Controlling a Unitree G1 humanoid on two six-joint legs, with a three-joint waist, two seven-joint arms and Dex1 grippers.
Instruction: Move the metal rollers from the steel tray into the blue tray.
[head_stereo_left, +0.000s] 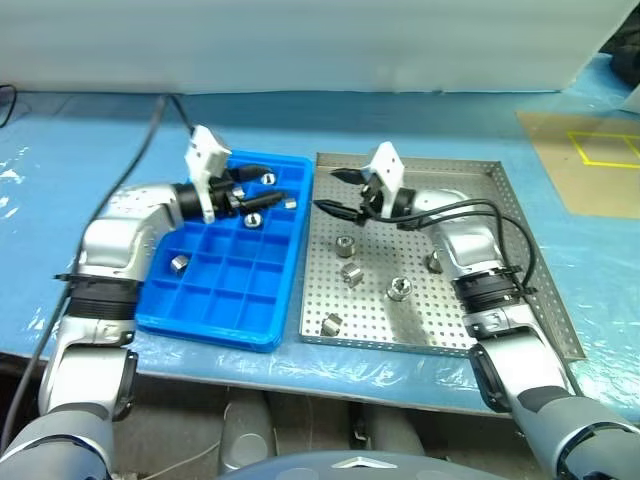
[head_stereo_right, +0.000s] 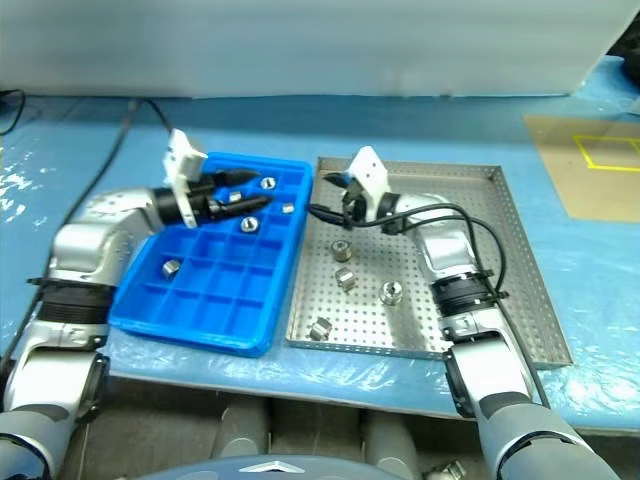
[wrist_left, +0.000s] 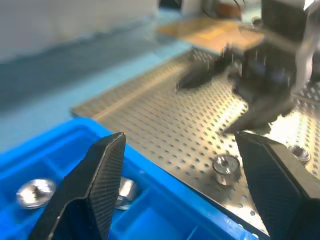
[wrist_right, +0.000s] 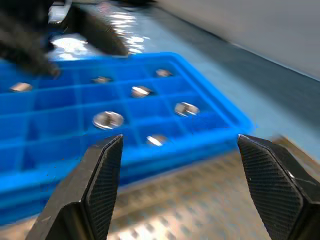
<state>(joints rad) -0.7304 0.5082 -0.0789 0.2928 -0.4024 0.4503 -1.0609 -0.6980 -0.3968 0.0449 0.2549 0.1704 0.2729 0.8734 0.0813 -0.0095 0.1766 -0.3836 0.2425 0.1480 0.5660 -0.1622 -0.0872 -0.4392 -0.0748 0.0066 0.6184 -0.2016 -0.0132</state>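
Note:
The blue tray (head_stereo_left: 225, 300) lies left of the steel tray (head_stereo_left: 430, 163), their long sides touching. Several metal rollers sit loose on the steel tray, among them one (head_stereo_left: 345, 245) near its left side and one (head_stereo_left: 398, 289) in the middle. Several more rest in compartments of the blue tray, such as one (head_stereo_left: 180, 263) at its left. My left gripper (head_stereo_left: 258, 187) hovers open and empty over the far end of the blue tray. My right gripper (head_stereo_left: 329, 190) stands open and empty over the steel tray's far left corner, facing the left one.
Both trays sit on a blue plastic-covered table. A black cable (head_stereo_left: 150, 130) runs across it at the far left. A brown sheet with yellow tape (head_stereo_left: 590, 160) lies at the far right. A pale wall closes the back.

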